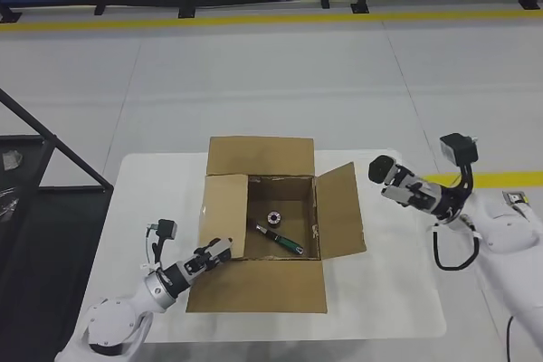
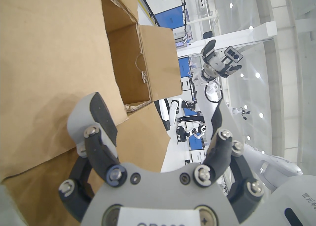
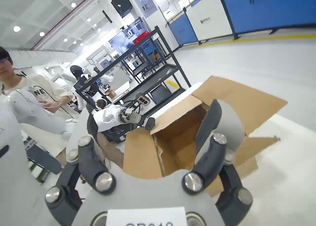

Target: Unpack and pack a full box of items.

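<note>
An open cardboard box [image 1: 258,286] stands mid-table with its flaps spread. On its floor lie a small round metal part [image 1: 273,217] and a dark pen-like tool with a green end [image 1: 281,240]. My left gripper [image 1: 219,252] sits at the box's front-left corner, beside the left flap [image 2: 49,39]; it is open [image 2: 160,118] and holds nothing. My right gripper [image 1: 383,170] hangs just outside the right flap, raised above the table. It is open [image 3: 153,120] and faces the box [image 3: 234,98], whose inner wall shows between the fingers.
The white table [image 1: 389,290] has bare surface to the right and left of the box. A black frame with dark shelving [image 1: 18,181] stands off the table's left side. Grey floor with a yellow line [image 1: 253,18] lies beyond.
</note>
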Available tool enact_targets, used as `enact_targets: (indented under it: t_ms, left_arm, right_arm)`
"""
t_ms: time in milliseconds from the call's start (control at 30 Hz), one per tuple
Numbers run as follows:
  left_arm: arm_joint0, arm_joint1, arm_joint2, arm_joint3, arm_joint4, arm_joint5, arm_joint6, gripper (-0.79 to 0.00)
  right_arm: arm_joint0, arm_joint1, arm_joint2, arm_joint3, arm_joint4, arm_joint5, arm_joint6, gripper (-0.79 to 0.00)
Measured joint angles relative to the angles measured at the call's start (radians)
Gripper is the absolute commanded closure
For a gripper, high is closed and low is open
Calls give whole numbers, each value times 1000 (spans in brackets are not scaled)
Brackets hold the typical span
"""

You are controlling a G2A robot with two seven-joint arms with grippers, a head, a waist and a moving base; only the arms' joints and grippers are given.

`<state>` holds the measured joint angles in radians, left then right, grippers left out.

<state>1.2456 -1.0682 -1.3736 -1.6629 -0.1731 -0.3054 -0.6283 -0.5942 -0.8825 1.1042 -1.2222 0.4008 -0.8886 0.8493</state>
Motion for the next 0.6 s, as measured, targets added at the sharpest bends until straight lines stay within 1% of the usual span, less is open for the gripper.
enact_targets:
  t_ms: [33,100,233,400,467,533,600]
  left_arm:
    - [-5,-1,4,3,5,3,0,-785]
    - [-9,-1,7,2,11,7,0,-785]
    - [-9,-1,7,2,12,7,0,-785]
    - [-9,-1,7,2,12,7,0,-785]
    - [-8,-1,7,1,12,8,3,-785]
    - [-1,-2,10,-7,20,11,17,-785]
    - [3,-3,11,-11,24,13,24,-785]
  right_arm:
    - [7,8,12,19,38,46,70,-785]
    - [12,12,20,31,47,90,127,-785]
    - [11,11,19,29,41,73,118,-785]
    - [5,10,16,13,39,86,107,-785]
    - [9,5,-7,7,48,154,117,-785]
    - [35,-3,-35,23,80,271,165,-785]
    - [60,-10,-52,51,116,347,206,-785]
